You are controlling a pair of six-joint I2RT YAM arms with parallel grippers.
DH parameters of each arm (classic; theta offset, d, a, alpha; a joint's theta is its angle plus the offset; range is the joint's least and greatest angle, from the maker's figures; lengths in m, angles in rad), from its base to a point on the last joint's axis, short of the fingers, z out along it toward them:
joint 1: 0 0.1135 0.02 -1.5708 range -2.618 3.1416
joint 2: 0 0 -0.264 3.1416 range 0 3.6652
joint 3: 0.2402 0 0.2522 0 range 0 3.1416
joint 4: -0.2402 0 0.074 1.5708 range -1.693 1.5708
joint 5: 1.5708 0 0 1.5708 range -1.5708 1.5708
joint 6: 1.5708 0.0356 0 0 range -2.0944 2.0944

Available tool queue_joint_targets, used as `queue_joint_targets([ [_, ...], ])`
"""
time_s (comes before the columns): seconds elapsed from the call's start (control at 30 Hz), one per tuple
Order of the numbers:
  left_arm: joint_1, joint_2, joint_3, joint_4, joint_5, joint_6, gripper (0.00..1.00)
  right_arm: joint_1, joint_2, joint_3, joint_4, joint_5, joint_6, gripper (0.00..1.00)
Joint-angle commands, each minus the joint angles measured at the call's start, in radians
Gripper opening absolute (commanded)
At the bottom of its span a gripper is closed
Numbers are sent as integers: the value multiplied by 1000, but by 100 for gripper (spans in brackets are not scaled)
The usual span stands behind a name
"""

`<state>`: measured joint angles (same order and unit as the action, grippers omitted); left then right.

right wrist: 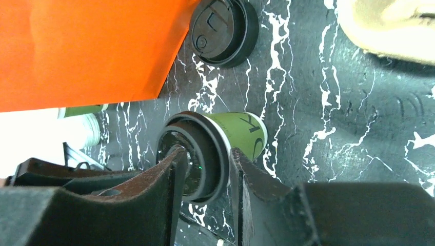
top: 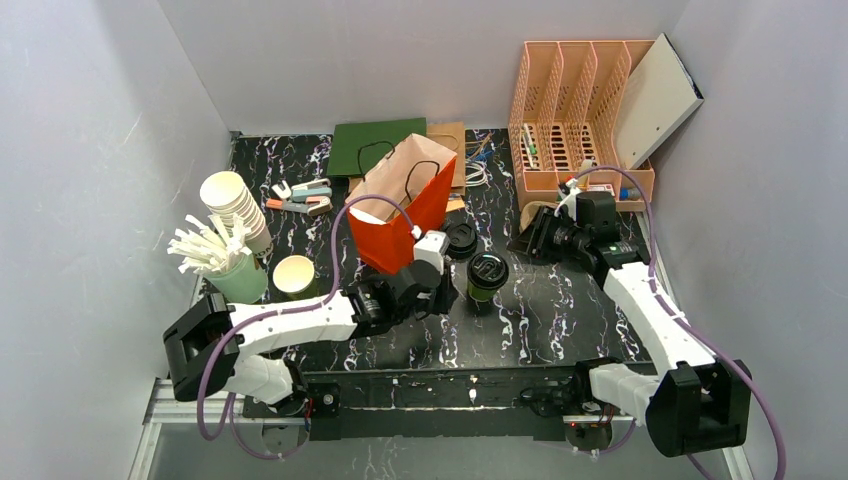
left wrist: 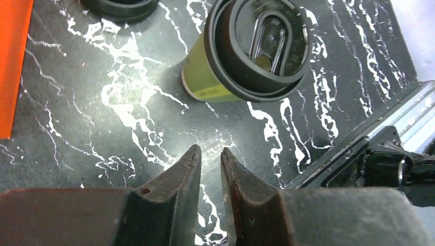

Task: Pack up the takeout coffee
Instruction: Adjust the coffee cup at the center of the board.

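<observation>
- The takeout coffee (top: pixel 487 275) stands upright near the middle of the table (top: pixel 560 330), a little toward the right edge; its black lid is on.
- A loose black lid (top: pixel 461 240) lies flat just behind the cup, toward the far edge; we see a strip of bare table between the two.
- An orange paper bag (top: pixel 395 225) stands with its mouth open to the left of the cup.
- The left gripper (left wrist: pixel 209 154) sits low on the cup's left, beside the bag; its fingers are close, with only a thin gap, and nothing lies between them; the cup is ahead of the tips and apart from them.
- The right gripper (right wrist: pixel 206 152) sits on the cup's right, toward the far right corner; its fingers stand apart, and its wrist view shows the lid in the gap between them; we cannot tell whether either finger touches the cup.
- A peach file rack (top: pixel 560 110) fills the far right corner; a stack of white cups (top: pixel 238 205) stands by the left edge.
</observation>
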<state>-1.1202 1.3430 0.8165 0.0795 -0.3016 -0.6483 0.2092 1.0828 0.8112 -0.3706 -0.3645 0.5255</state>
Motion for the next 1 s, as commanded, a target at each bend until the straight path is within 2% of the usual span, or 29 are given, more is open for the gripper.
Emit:
queue_joint_targets([
  [0.0, -12, -13, -72, 138, -89, -91, 19, -52, -1, -50, 78, -151, 15, 43],
  [0.23, -5, 15, -78, 186, -105, -131, 17, -80, -8, -96, 90, -218, 11, 40],
  [0.4, 47, 20, -77, 209, -51, -144, 17, -84, -41, -117, 63, -205, 9, 41],
  [0.53, 69, 2, -71, 220, -45, -115, 17, -86, -70, -146, 52, -201, 15, 41],
  [0.63, 70, -3, -49, 205, -43, -82, 21, -87, -96, -168, 64, -205, 24, 41],
  [0.87, 71, 13, -66, 258, 19, -154, 24, -87, -61, -138, 111, -217, 2, 49],
  [0.97, 71, 29, -87, 303, 30, -204, 24, -87, -30, -110, 152, -250, -19, 55],
])
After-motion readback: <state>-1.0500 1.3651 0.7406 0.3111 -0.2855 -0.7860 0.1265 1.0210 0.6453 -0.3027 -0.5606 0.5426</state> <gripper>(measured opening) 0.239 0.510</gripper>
